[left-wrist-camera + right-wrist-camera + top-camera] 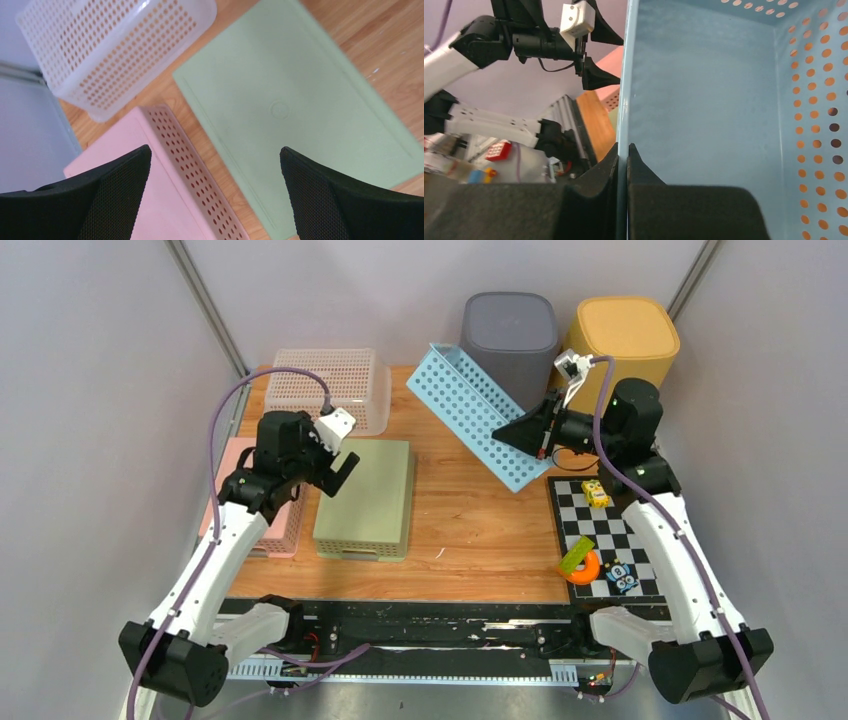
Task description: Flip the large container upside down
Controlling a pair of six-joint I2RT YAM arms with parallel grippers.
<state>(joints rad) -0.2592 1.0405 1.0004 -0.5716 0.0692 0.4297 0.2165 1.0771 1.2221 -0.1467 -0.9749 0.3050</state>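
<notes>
- Step in hand: mid-flip. R gripper is pressed together on a thin wall of the blue container, one finger inside and one outside.
- Where it is: back-centre of the table, in front of the grey bin. It is tipped up steeply on edge, with a perforated long side facing the top cam and the opening turned toward the bins.
- Its low end sits near the checkered mat. Can't tell whether it touches the wood or hangs just above it.
- L gripper is spread wide and holds nothing. It hovers over the green tray, beside the pink basket, well apart from the blue one.
- Progress, my read: approx. halfway. It is past upright-on-base, but the opening is not yet facing down.
- Next move needs: more wrist roll so the rim goes over and down. It also needs room on the open wood to the left, as the bins crowd the back.
- Then lower until the rim lies flat, and only then let go.
- Watch: the pinch is on a thin wall, so the container may pivot or slip in the grip while it rotates.
</notes>
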